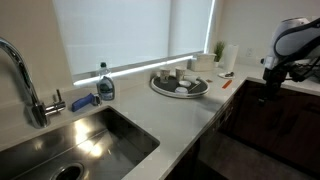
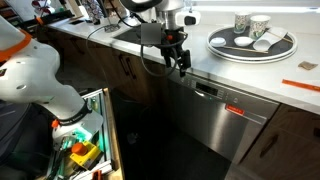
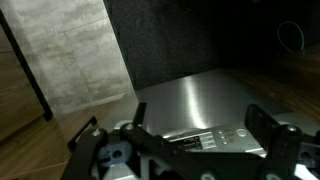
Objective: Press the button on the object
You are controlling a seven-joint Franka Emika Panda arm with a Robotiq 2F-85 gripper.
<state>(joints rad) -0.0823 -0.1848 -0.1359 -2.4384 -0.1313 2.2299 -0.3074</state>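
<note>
Dishwasher control strip sits framed by the spread, empty jaws of the gripper, near the door's top edge under the counter; no contact shows, so the press remains.

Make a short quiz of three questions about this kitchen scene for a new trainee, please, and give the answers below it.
1. True or false: the gripper hangs close to the top edge of the dishwasher.
2. What stands on the round tray? A) cups B) a kettle C) a pan
3. In one word: what stands on the counter beside the blue brush, behind the sink?

Key:
1. True.
2. A.
3. A bottle.
</note>
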